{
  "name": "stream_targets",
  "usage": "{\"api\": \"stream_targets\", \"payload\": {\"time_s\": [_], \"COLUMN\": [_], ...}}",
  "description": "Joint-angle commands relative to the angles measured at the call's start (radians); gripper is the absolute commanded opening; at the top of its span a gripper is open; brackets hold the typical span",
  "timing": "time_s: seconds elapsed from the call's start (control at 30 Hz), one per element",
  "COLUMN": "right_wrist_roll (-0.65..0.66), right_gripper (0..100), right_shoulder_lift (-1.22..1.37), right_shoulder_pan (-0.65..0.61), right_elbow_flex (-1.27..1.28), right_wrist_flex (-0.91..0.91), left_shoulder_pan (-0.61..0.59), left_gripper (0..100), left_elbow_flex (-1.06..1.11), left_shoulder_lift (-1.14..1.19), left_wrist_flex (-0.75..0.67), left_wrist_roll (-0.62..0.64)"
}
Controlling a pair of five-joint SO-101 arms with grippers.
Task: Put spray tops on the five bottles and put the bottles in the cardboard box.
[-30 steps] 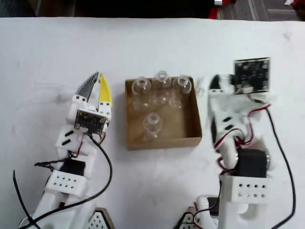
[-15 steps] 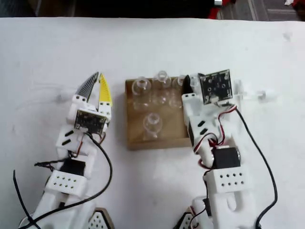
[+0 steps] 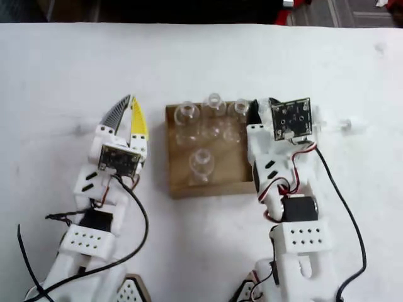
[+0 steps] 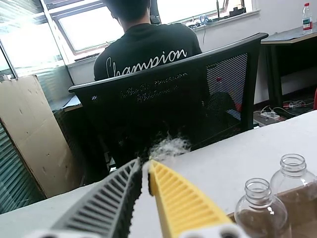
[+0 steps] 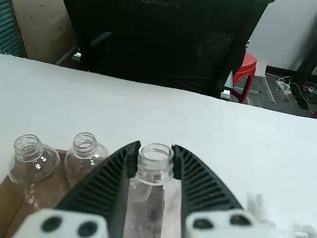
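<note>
While I was stood there watching, the left gripper (image 3: 131, 99) hung over the table (image 3: 63, 63) just beside the cardboard box (image 3: 214, 185). Its grey and yellow fingers were pinched almost tip to tip with nothing in them.

I counted four bottles in the box, all with open necks and no tops on. One was at the far left (image 3: 187, 114), one in the far middle (image 3: 214, 104), and one on its own nearer the arms (image 3: 202, 162). The corner bottle (image 5: 155, 161) was at the far right.

The right gripper (image 5: 154, 153) had its black fingers snug either side of a fifth bottle's neck, just under the lip, and it looked like an actual grip to me. A small clear bit lay well off to the right on the table, probably a spray top (image 3: 349, 124), but I couldn't say for sure.

My guess is the bottle was being held for capping. If so, I'd keep the pinch right under the lip so it can't slip. I'd also keep the bottle upright and lift it straight up, so it doesn't clip its neighbour or the box wall. The left fingers would need to open up before fetching a top.
</note>
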Motion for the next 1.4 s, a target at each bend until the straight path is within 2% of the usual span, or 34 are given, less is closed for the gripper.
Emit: {"api": "stream_targets", "payload": {"time_s": [0.0,0.07,0.17,0.33,0.47,0.57,0.73,1.0,1.37], "right_wrist_roll": [-0.118,-0.16,-0.169,-0.161,-0.06,-0.081,-0.107,-0.098,-0.098], "right_gripper": [1.8,1.8,1.8,1.8,1.8,1.8,1.8,1.8,1.8], "right_shoulder_lift": [-0.133,-0.213,-0.321,-0.478,-0.576,-0.595,-0.585,-0.585,-0.587], "right_shoulder_pan": [0.004,0.005,-0.007,-0.051,-0.073,-0.094,-0.105,-0.102,-0.099], "right_elbow_flex": [-0.009,0.0,0.086,0.407,0.6,0.595,0.6,0.6,0.6], "right_wrist_flex": [0.105,0.137,0.085,-0.231,-0.397,-0.305,-0.265,-0.012,0.018], "left_shoulder_pan": [0.01,0.01,0.01,0.01,0.01,0.01,0.01,0.012,0.012], "left_gripper": [3,3,3,3,3,3,3,3,3], "left_elbow_flex": [-0.011,-0.011,-0.011,-0.011,-0.011,-0.011,-0.011,-0.011,-0.011], "left_shoulder_lift": [-0.016,-0.016,-0.016,-0.016,-0.016,-0.016,-0.016,-0.016,-0.016], "left_wrist_flex": [-0.02,-0.02,-0.02,-0.02,-0.02,-0.02,-0.02,-0.02,-0.02], "left_wrist_roll": [-0.009,-0.009,-0.009,-0.009,-0.009,-0.009,-0.009,-0.009,-0.009]}}
